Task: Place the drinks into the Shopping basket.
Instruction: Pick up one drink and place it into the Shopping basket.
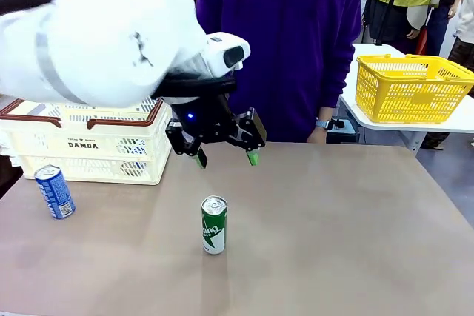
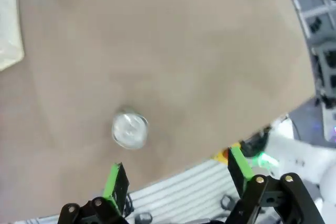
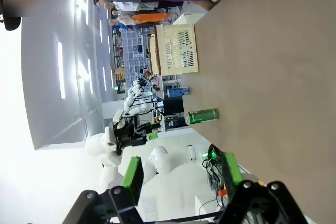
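Note:
A green can (image 1: pixel 214 225) stands upright in the middle of the table. My left gripper (image 1: pixel 226 155) hangs open above and just behind it, holding nothing. From the left wrist the can's silver top (image 2: pixel 129 128) lies below and ahead of the left gripper (image 2: pixel 176 174), nearer one green finger (image 2: pixel 113 182). A blue can (image 1: pixel 55 191) stands at the left, in front of the cream Shopping basket (image 1: pixel 81 142). My right gripper (image 3: pixel 181 174) is open and empty; its sideways view takes in the green can (image 3: pixel 202 116), the blue can (image 3: pixel 178 92) and the basket (image 3: pixel 176 50) far off.
A person in a purple top (image 1: pixel 285 42) stands at the far edge of the table. A yellow mesh basket (image 1: pixel 411 86) sits on a separate white table at the back right. The brown tabletop (image 1: pixel 341 227) is bare to the right of the green can.

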You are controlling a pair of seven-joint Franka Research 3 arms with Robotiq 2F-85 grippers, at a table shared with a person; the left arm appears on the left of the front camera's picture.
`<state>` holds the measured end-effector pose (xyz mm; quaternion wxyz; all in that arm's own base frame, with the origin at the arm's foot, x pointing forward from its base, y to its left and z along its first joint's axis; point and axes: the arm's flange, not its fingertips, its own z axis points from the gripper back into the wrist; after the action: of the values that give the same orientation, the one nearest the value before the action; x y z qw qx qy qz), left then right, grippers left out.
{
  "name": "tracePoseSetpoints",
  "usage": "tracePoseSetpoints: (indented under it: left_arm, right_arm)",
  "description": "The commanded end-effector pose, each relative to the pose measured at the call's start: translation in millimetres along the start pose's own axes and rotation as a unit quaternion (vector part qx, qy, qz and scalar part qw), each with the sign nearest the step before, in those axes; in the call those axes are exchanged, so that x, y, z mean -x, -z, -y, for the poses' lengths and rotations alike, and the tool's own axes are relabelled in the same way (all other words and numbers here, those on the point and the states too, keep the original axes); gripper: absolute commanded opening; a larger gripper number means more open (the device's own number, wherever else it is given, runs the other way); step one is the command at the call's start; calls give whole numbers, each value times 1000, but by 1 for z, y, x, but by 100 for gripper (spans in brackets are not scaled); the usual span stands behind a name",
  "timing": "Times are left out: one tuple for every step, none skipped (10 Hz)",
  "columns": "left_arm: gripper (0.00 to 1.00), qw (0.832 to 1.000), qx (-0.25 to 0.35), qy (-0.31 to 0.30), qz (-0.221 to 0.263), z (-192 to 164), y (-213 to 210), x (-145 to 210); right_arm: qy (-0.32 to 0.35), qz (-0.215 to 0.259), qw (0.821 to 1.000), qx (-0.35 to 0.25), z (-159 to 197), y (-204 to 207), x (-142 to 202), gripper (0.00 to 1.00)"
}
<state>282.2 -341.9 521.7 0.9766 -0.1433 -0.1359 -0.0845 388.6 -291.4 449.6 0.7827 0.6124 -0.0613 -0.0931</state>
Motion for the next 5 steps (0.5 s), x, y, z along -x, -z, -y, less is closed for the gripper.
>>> tracePoseSetpoints:
  left_arm:
    - [100, 983, 92, 129, -97, -17, -32, -7]
    - [100, 1000, 0, 0, 0, 0, 0, 0]
    - [100, 1000, 0, 0, 0, 0, 0, 0]
    - [100, 1000, 0, 0, 0, 0, 0, 0]
    - [100, 999, 20, 24, -21, -3, 1, -9]
  right_arm:
    - [-11, 1, 1000, 5, 0, 0, 2, 80]
    - [-11, 1, 1000, 5, 0, 0, 2, 80]
    - [-11, 1, 1000, 5, 0, 0, 2, 80]
    - [-11, 1, 1000, 5, 0, 0, 2, 80]
    - [-11, 1, 1000, 5, 0, 0, 2, 80]
